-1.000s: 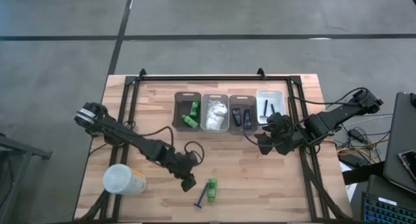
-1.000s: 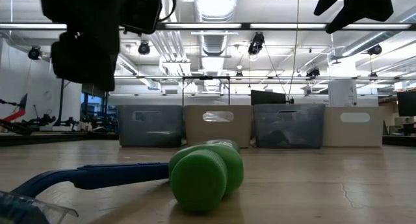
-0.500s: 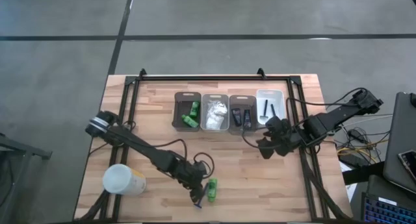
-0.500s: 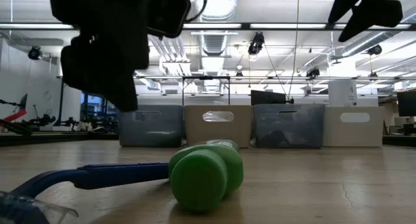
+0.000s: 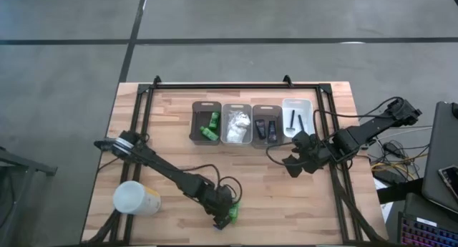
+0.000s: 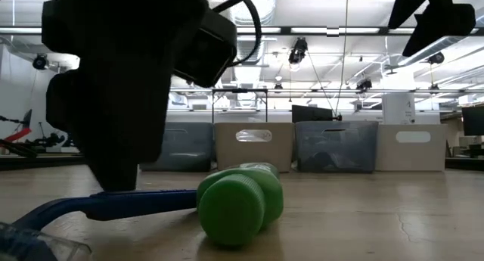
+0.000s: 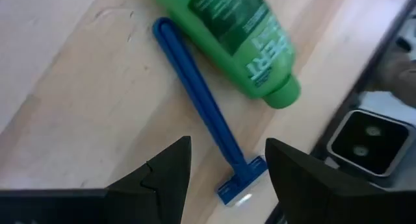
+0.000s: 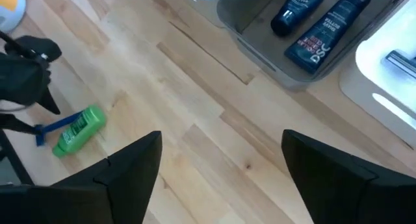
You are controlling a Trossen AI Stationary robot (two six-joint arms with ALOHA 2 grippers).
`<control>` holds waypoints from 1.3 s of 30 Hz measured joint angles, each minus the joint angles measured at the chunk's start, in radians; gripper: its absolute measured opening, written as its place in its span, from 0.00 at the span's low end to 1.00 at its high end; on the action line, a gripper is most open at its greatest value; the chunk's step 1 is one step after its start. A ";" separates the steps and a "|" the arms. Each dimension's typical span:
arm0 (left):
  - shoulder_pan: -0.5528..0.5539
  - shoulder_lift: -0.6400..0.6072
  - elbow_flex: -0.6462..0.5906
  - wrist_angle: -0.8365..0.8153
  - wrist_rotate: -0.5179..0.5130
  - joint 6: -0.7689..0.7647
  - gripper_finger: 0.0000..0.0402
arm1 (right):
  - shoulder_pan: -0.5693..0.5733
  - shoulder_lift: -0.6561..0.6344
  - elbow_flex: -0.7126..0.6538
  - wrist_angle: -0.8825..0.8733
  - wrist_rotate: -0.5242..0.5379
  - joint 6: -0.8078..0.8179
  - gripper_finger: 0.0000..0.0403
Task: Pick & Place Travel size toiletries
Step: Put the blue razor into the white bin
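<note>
A blue razor (image 7: 200, 110) lies flat on the wood near the table's near edge, and a bright green bottle (image 7: 242, 34) lies on its side beside it. My left gripper (image 7: 227, 169) is open and low over them (image 5: 223, 217), with one finger on each side of the razor's handle close to the head (image 7: 239, 185). In the low view it (image 6: 125, 102) stands just above the razor handle (image 6: 113, 203), left of the bottle (image 6: 238, 202). My right gripper (image 5: 292, 163) waits open above the table's right part.
Four bins sit in a row at the far side, holding green bottles (image 5: 209, 125), white packets (image 5: 237, 124), black tubes (image 8: 312, 23) and two razors (image 5: 293, 118). A large white cylinder (image 5: 136, 199) lies near the left near corner. Black frame rails (image 5: 336, 182) run along the table's sides.
My left gripper has travelled toward the table's right and near edge and come down over the razor and the green bottle. The razor and bottle have stayed where they were. My right gripper has barely moved.
</note>
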State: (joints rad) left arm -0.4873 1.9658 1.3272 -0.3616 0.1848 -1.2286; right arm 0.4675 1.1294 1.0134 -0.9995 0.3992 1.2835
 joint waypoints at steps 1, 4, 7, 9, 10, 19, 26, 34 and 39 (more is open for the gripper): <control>-0.001 0.011 0.018 -0.027 0.000 0.000 0.50 | 0.000 0.000 0.000 0.005 0.000 0.000 0.78; -0.004 0.051 0.080 -0.144 0.001 0.030 0.50 | 0.000 0.000 0.000 0.023 0.000 0.000 0.81; -0.005 0.086 0.144 -0.260 -0.003 0.077 0.50 | 0.000 0.000 0.000 0.025 0.000 0.003 0.84; -0.005 0.110 0.182 -0.313 -0.005 0.112 0.50 | 0.000 0.000 0.000 0.027 0.000 0.014 0.86; -0.005 0.119 0.199 -0.330 -0.007 0.127 0.50 | 0.000 0.000 0.000 0.027 0.000 0.019 0.86; 0.004 0.083 0.218 -0.482 -0.162 0.158 0.50 | 0.000 0.000 0.000 0.035 0.004 0.017 0.88; 0.015 0.009 0.211 -0.618 -0.328 0.109 0.50 | 0.000 0.000 0.000 0.034 0.025 0.014 0.85; 0.017 0.000 0.204 -0.583 -0.316 0.129 0.50 | 0.000 0.000 -0.004 0.032 0.049 0.006 0.82; 0.018 0.011 0.204 -0.521 -0.311 0.180 0.50 | 0.000 0.000 -0.009 0.032 0.049 -0.007 0.81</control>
State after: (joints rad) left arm -0.4689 1.9763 1.5309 -0.8829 -0.1261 -1.0487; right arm 0.4671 1.1294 1.0039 -0.9679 0.4484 1.2760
